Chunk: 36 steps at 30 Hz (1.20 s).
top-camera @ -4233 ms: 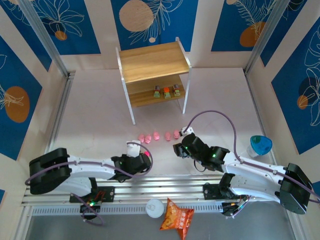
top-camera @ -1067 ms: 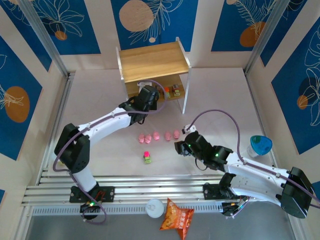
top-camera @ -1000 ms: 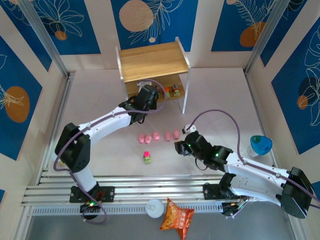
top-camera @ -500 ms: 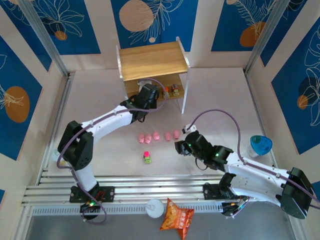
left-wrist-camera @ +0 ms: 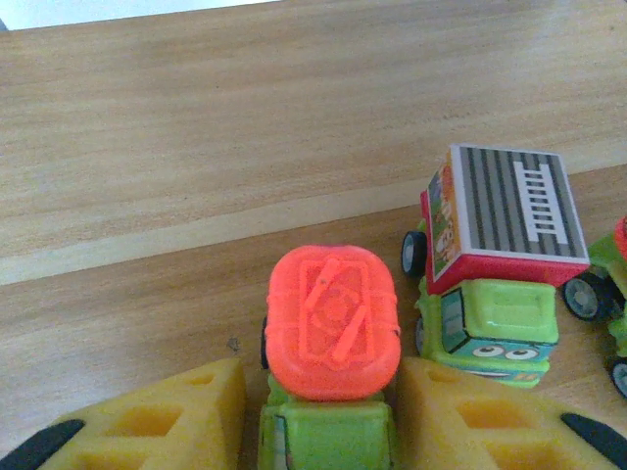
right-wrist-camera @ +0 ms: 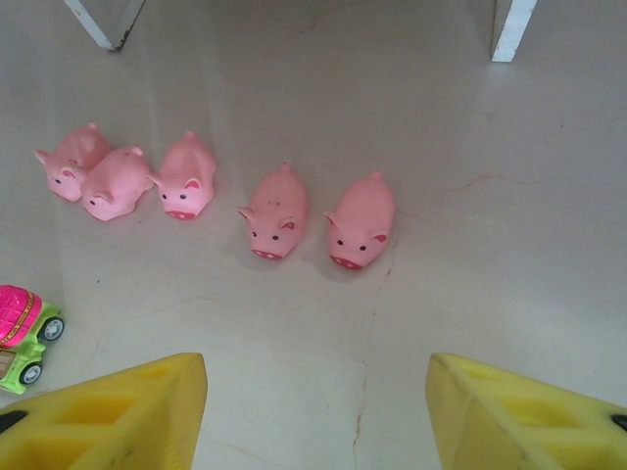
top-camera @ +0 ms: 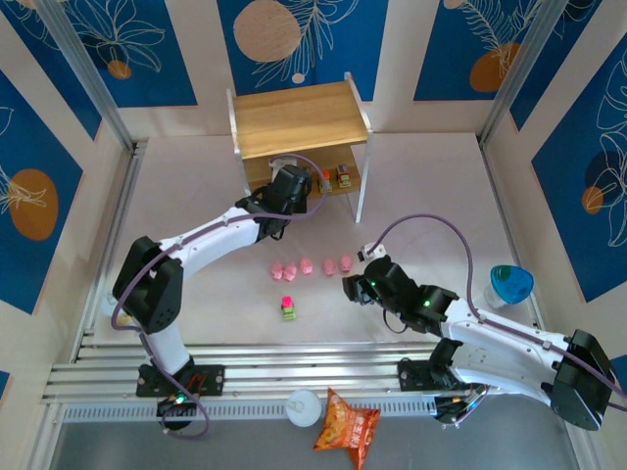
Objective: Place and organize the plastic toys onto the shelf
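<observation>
- L gripper [left-wrist-camera: 321, 397]: yellow fingers [left-wrist-camera: 167, 416] sit parted either side of the orange-top truck [left-wrist-camera: 331, 333]. A thin gap shows at the frame-L finger, so no squeeze (other finger v. close, contact unclear).
- That truck stands on its wheels on the shelf [top-camera: 299, 117], lower board, btwn the fingers.
- Ladder-top truck [left-wrist-camera: 490, 264] sits just past the frame-R fingertip, upright, beside the orange one w/o touching.
- R gripper [right-wrist-camera: 315, 392]: fingers spread wide, nothing btwn them.
- Pink pigs [right-wrist-camera: 277, 211]: five in a row on the table [right-wrist-camera: 470, 294] ahead of the fingertips, snouts toward them. Two face the gap, three lie ahead of the frame-L finger.
- Pink-top truck [right-wrist-camera: 24, 333] is outside the frame-L finger, near it.
</observation>
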### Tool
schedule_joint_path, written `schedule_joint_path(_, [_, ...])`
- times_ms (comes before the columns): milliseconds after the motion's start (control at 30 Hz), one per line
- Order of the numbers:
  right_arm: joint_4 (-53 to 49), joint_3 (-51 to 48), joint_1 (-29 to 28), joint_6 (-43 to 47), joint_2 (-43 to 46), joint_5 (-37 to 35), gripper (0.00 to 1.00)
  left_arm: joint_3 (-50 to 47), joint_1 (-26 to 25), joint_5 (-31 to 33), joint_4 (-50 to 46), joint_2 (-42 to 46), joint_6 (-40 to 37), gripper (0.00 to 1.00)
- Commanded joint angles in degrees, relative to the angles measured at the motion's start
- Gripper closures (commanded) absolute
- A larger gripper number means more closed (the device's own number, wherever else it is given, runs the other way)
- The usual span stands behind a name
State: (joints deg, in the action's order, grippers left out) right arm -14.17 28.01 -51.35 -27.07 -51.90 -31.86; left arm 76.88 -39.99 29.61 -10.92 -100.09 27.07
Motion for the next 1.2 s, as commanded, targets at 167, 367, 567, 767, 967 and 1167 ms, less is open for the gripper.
schedule_joint_path(167, [0.28, 0.2, 0.22, 0.18, 0.66, 0.95, 0.38, -2.32, -1.5, 0.53, 1.61, 4.36, 0.44, 0.51])
schedule_joint_path(367, [0.42, 0.2, 0.22, 0.18, 0.62, 0.98, 0.38, -4.33, -3.4, 1.7, 1.78, 6.72, 0.87, 0.49])
schedule_joint_path(567, [0.38, 0.2, 0.2, 0.18, 0.58, 1.09, 0.38, -7.33, -5.21, 2.58, 1.6, 9.39, 2.32, 0.49])
schedule_joint_path(767, [0.68, 0.1, -0.16, 0.44, 0.86, 1.18, 0.38, -12.58, -8.36, 4.28, 1.78, 13.11, 4.06, 0.49])
schedule_joint_path(967, [1.32, 0.03, -1.39, 0.95, 0.56, 0.66, 0.38, -17.6, -12.66, 7.22, 0.69, 17.35, 4.53, 0.49])
schedule_joint_path(1167, [1.62, 0.47, -4.65, 1.93, -0.89, -2.57, 0.38, -24.01, -16.25, 10.12, -1.14, 23.36, 5.51, 0.48])
